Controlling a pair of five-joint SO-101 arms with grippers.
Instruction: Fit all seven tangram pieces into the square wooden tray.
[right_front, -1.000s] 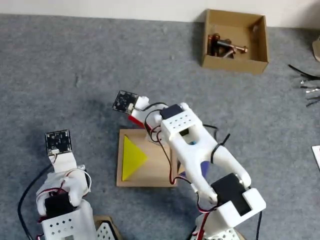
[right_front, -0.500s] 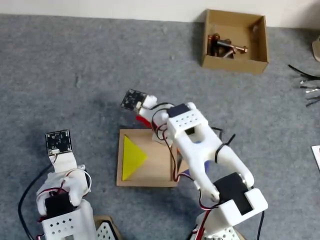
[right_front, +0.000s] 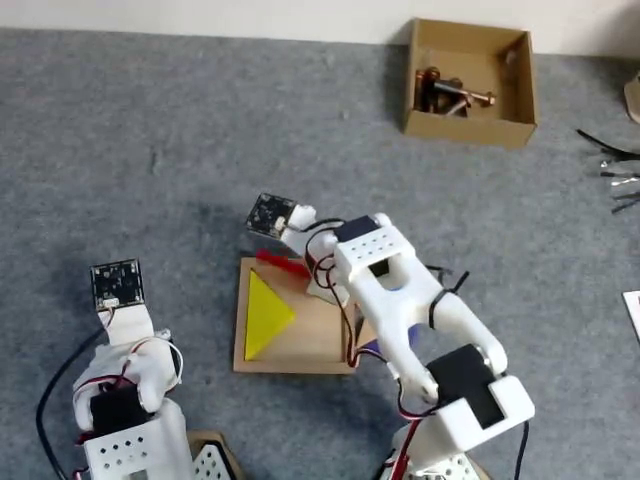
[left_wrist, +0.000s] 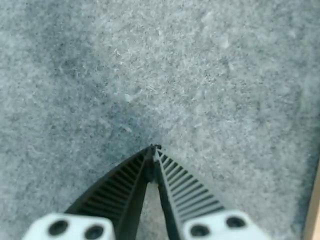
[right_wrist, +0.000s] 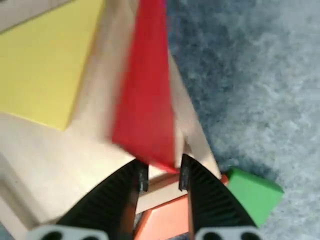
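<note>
Tray (right_front: 300, 340) on the worktop: only the yellow triangle (right_front: 265, 312) seated, 9 o'clock side. Red piece (right_front: 282, 262) pinched in right claw (right_wrist: 161, 172) over the 12 o'clock rim, unseated. Left claw (left_wrist: 152, 152) closed, empty. Judged early; six remained.

A grey, felt-like carpet (right_front: 150, 130) covers the table from edge to edge and meets a pale wall (right_front: 200, 15) along the far side. Near that wall, toward the right, an open cardboard box (right_front: 466, 130) holds copper-coloured metal parts (right_front: 450, 92). Black cables (right_front: 608, 160) stray in from the right edge, above a white sheet corner (right_front: 633, 305). The light is even and soft.
</note>
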